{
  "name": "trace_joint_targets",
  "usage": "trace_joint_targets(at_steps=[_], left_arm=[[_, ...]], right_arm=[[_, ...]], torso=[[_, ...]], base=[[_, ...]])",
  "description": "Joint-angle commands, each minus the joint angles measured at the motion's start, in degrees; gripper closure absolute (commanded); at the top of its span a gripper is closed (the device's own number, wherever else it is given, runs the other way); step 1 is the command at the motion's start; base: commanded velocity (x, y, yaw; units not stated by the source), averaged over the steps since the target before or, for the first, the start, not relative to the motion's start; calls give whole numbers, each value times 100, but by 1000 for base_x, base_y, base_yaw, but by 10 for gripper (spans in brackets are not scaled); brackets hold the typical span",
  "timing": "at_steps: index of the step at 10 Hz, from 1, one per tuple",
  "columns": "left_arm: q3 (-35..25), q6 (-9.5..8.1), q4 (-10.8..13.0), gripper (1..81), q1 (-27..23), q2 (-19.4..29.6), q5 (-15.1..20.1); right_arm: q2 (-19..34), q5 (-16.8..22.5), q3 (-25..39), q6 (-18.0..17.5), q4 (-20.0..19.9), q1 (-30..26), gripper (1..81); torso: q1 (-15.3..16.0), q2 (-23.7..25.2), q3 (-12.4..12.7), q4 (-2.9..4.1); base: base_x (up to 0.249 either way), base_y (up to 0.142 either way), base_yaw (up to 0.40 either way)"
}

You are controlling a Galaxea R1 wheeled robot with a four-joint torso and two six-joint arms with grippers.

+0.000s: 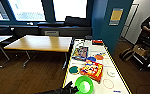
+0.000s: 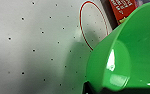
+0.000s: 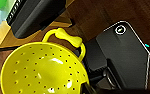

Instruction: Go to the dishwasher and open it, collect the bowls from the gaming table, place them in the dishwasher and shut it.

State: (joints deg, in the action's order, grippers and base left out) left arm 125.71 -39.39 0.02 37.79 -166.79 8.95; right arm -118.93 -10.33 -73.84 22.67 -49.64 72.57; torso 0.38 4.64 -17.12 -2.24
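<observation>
Collecting bowls: left gripper (image 1: 74,89) clamped on green bowl's (image 1: 84,85) rim, bottom centre of frame, over gaming table (image 1: 121,83). Right pincer state: holding yellow colander. Next calls for a level carry.

Near end of the gaming table (image 1: 121,86) is tight: green bowl (image 1: 84,85) sits at the near left edge, red game box (image 1: 92,70) just past it mid-table. Open white top along the near right edge. Further up, another game box (image 1: 80,53) and small bowls (image 1: 95,58) crowd the middle.
</observation>
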Motion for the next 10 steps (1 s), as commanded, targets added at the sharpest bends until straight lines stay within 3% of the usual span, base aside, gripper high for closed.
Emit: trace_joint_targets(at_steps=[1,9,10], left_arm=[[-519,19,112,811,-732,223,319],[-2674,10,165,811,-1032,1737,336],[-2884,10,208,811,-1032,1920,327]], right_arm=[[253,496,177,18,104,-273,811],[596,479,767,44,104,-396,811],[622,479,784,44,104,-396,811]], torso=[[0,0,0,0],[0,0,0,0],[0,0,122,0]], base=[[0,0,0],[0,0,0],[0,0,0]])
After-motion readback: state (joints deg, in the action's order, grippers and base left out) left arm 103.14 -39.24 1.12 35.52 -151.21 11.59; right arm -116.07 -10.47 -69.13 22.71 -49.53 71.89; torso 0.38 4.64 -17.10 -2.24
